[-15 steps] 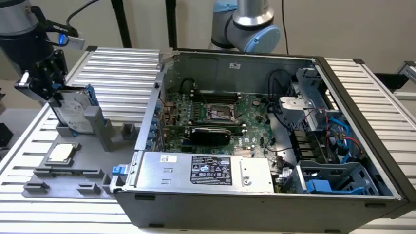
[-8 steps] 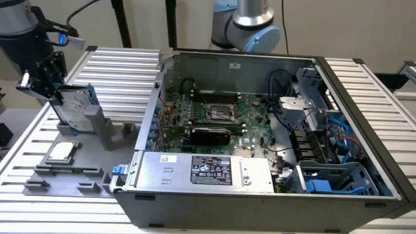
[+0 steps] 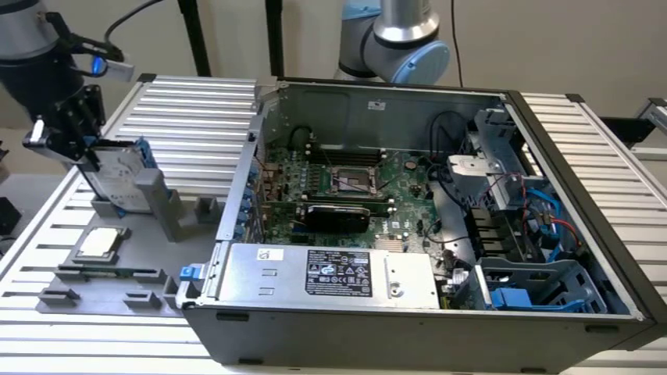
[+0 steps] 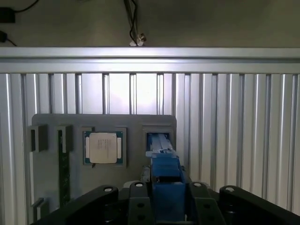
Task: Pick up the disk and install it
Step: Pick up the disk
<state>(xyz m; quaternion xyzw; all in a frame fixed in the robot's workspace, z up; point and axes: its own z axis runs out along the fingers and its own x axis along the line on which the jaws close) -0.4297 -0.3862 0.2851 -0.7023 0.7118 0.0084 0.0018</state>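
The disk [image 3: 117, 173] stands on edge at the exterior view's left, a silver-grey slab with blue side rails, its lower end at the upright slot of the grey fixture [image 3: 156, 205]. My gripper [image 3: 87, 158] comes down from above and is shut on the disk's upper part. In the wrist view the disk's blue rail [image 4: 165, 180] runs between the black fingers [image 4: 206, 199], straight over the fixture's slot [image 4: 158, 139]. I cannot tell whether the disk's lower end still rests in the slot.
A small silver square chip [image 3: 98, 242] lies in the fixture's base [image 3: 62, 293] beside a green memory stick [image 4: 63, 171]. The open computer case [image 3: 583, 180] stands at the exterior view's right, with a silver power supply [image 3: 333, 273] and a blue drive cage [image 3: 536, 287].
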